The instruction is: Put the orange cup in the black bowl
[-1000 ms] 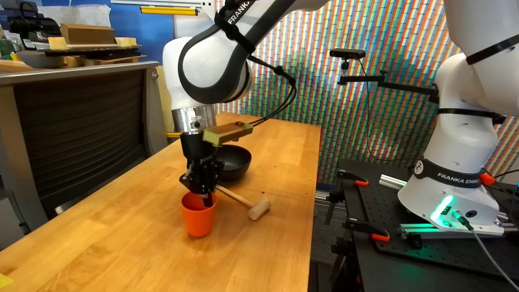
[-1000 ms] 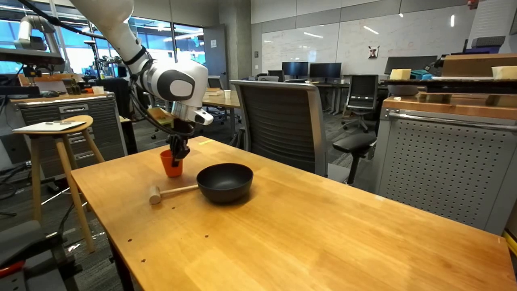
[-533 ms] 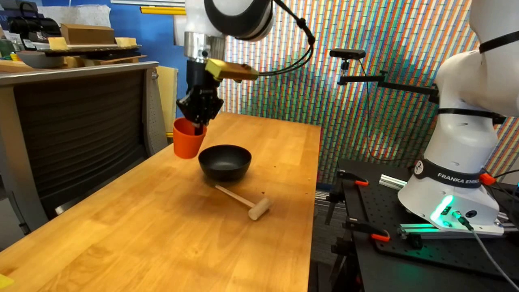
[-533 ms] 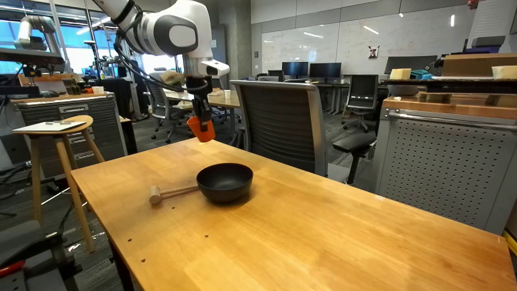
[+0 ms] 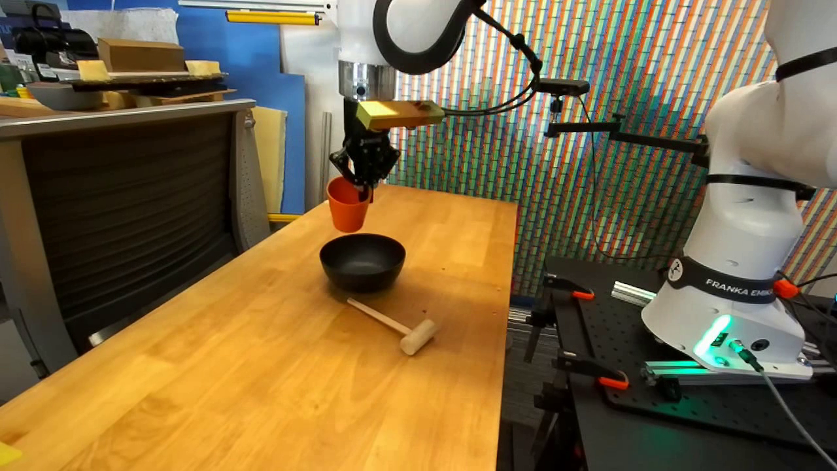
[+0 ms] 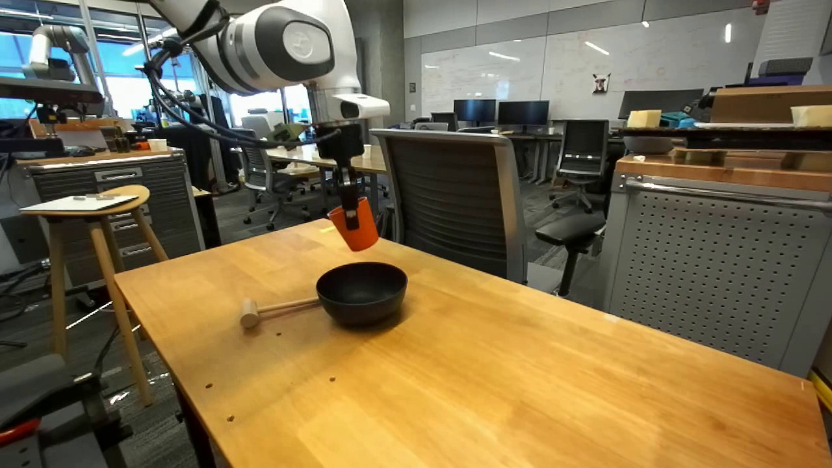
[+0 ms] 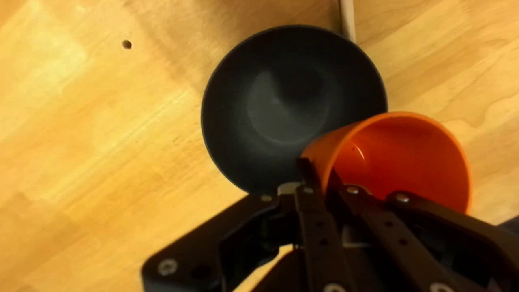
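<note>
The orange cup [image 5: 348, 208] hangs in the air, tilted, and shows in both exterior views [image 6: 365, 229]. My gripper [image 7: 319, 172] is shut on the cup's wall, with one finger inside the cup and one outside. The black bowl [image 5: 363, 271] stands upright on the table and also shows in an exterior view [image 6: 361, 300]. In the wrist view the bowl [image 7: 279, 109] is seen from above with nothing in it. There the cup [image 7: 409, 158] overlaps the bowl's lower right rim. In both exterior views the cup is higher than the bowl's rim, apart from it.
A wooden mallet [image 5: 418, 336] lies on the table [image 5: 274, 366], its handle end close to the bowl; it also shows in an exterior view [image 6: 249, 314]. An office chair [image 6: 448, 201] stands at the table's long edge. The arm's base [image 5: 726, 327] is on a black table.
The gripper has lifted the cup off the table and carried it over to the bowl. In the last half second the cup moved closer to the bowl. Bowl and mallet have stayed put.
</note>
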Robot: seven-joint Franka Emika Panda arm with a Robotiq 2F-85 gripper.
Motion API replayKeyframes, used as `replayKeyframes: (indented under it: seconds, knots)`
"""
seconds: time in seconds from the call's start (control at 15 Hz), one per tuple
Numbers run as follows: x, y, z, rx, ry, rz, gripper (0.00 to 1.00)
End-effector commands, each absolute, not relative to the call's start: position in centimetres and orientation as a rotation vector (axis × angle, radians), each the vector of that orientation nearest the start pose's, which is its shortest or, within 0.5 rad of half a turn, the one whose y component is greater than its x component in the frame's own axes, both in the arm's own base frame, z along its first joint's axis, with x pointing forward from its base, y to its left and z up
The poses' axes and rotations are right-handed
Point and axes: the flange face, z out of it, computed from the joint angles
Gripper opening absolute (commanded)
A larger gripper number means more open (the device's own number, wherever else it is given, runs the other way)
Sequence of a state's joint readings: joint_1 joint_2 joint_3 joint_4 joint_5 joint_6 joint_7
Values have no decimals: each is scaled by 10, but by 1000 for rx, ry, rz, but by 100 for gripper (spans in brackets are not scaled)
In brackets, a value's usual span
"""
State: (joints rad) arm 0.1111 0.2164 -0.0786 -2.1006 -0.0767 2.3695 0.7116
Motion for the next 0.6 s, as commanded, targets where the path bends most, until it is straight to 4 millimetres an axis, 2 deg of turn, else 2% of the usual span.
replayKeyframes:
  seconds: [0.0, 0.13, 0.27, 0.33, 0.4, 0.53]
  knots:
    - [599, 3, 269, -2945, 1069, 58, 5]
    - [606, -7, 239, -2868, 1085, 149, 5]
    - [612, -15, 219, -2796, 1085, 193, 6]
    - [617, -19, 214, -2766, 1079, 203, 11]
    - [619, -21, 213, -2734, 1072, 207, 32]
    - [619, -15, 224, -2726, 1023, 180, 46]
